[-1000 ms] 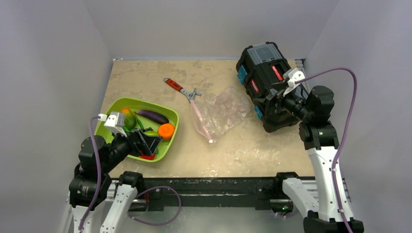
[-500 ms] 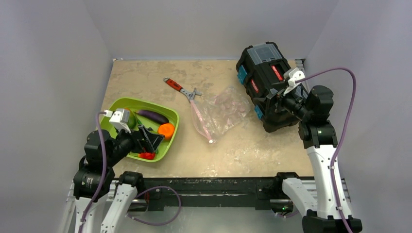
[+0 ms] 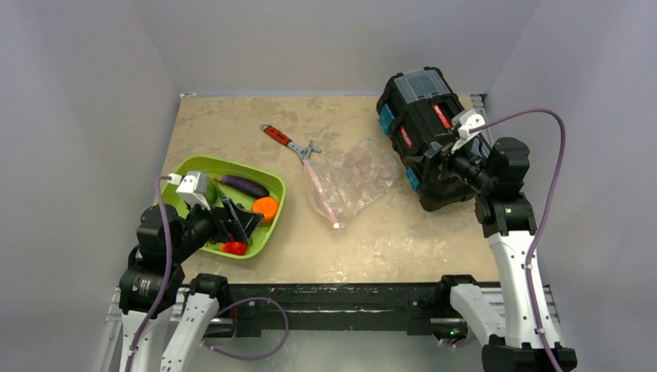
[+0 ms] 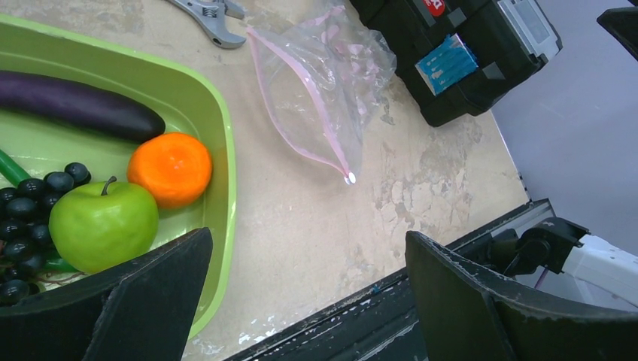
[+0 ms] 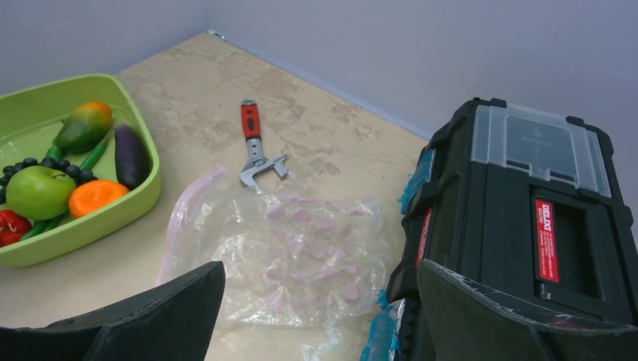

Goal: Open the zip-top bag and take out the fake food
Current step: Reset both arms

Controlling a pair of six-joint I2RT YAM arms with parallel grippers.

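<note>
While the zip-top bag [image 3: 352,178] lay flat on the surface [image 3: 387,240], the left pincer [image 3: 239,223] hung well to the bag's left, jaws spread wide and holding nothing, over the near end of a green tray [image 4: 223,162]. All the fake food [image 5: 39,192] sat in that tray, apart from the bag: a purple eggplant [image 4: 75,105] at the far side, an orange fruit [image 4: 170,168] nearest the bag, a green apple [image 4: 104,224], dark grapes [image 4: 30,203] and a red piece [image 3: 234,249] by the near rim. Bare surface separated the tray from the bag. At the bag's far left corner lay a red-handled wrench [image 3: 288,141], its metal head just beside the pink zip strip [image 4: 301,98], which ran along the bag's left edge. The clear film showed only pale pink flecks; whether the zip was parted could not be told. A black toolbox [image 3: 426,136] lay against the bag's right edge and crowded that side. Over the toolbox's near end, right of the bag, the right pincer [image 5: 322,274] hung with jaws wide apart, empty.
</note>
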